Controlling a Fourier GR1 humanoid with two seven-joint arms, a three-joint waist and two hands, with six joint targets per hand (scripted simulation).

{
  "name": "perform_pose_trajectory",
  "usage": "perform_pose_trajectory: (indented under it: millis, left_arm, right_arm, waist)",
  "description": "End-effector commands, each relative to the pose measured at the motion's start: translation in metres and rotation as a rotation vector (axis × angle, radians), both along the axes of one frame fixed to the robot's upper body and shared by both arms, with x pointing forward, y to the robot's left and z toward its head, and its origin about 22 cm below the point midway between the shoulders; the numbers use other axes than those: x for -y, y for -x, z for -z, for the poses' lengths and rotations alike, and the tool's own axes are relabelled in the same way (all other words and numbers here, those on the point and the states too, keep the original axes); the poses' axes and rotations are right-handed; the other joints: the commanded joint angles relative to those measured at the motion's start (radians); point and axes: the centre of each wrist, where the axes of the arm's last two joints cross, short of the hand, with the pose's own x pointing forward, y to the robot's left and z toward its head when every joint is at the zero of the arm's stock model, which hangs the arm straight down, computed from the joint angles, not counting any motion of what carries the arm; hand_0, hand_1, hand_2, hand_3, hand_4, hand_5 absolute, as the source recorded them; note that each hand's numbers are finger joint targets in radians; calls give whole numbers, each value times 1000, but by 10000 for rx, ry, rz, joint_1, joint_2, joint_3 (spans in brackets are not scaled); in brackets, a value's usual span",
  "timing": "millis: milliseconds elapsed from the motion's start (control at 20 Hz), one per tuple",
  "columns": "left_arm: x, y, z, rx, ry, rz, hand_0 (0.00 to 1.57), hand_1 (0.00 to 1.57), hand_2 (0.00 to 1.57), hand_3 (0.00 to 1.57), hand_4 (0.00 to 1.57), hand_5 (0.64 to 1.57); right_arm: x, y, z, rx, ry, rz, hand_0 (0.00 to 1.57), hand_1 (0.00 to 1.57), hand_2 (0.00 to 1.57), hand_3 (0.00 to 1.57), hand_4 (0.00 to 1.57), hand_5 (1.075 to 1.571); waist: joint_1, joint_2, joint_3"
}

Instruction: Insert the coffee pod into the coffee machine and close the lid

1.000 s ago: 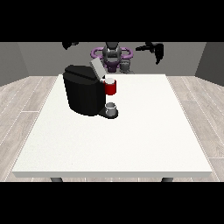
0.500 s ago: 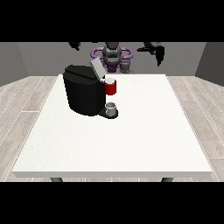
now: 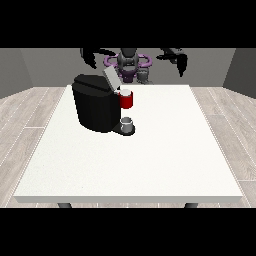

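The black coffee machine [image 3: 95,107] stands on the white table [image 3: 150,155], left of centre. Its grey lid [image 3: 110,78] is tipped up and open. Below the lid sits the red pod holder [image 3: 127,101] with a pale round top; I cannot tell whether a pod is in it. A small grey cylinder [image 3: 127,123] rests on the machine's base plate. Both hands are raised near the table's far edge, the one at the view's left close above and behind the machine. The hand at the view's left [image 3: 90,57] and the hand at the view's right [image 3: 180,62] hang with relaxed fingers and hold nothing.
The robot's torso [image 3: 129,64] with purple rings is behind the table's far edge. Bare table top stretches to the right of the machine and towards the camera. Wooden floor surrounds the table.
The hand at the view's left has drifted inward and slightly down. The hand at the view's right has sunk a little. The machine and lid have not moved.
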Motion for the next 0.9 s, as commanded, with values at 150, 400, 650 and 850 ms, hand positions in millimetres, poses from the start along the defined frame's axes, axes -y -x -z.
perform_pose_trajectory:
  millis: [150,400,650,850]
  left_arm:
    - [-23,16,-11,477,-243,165,0,0,0,0,0,1571]
    - [-5,18,-34,219,-233,-85,0,0,0,0,0,1571]
    - [-36,32,-17,789,-320,-862,0,0,0,0,0,1571]
    - [-23,20,-32,1275,-66,-619,0,0,0,0,0,1571]
  right_arm:
    - [2,-17,0,48,-57,-58,0,0,0,0,0,1571]
    - [-5,-30,-2,-34,13,-198,0,0,0,0,0,1571]
    - [-16,-32,-1,-86,366,-719,0,0,0,0,0,1571]
    - [-13,-46,-4,498,577,-733,0,0,0,0,0,1571]
  waist:
    - [-64,866,-1]
    - [-110,683,0]
    - [-386,888,-2]
    - [-253,1580,-1]
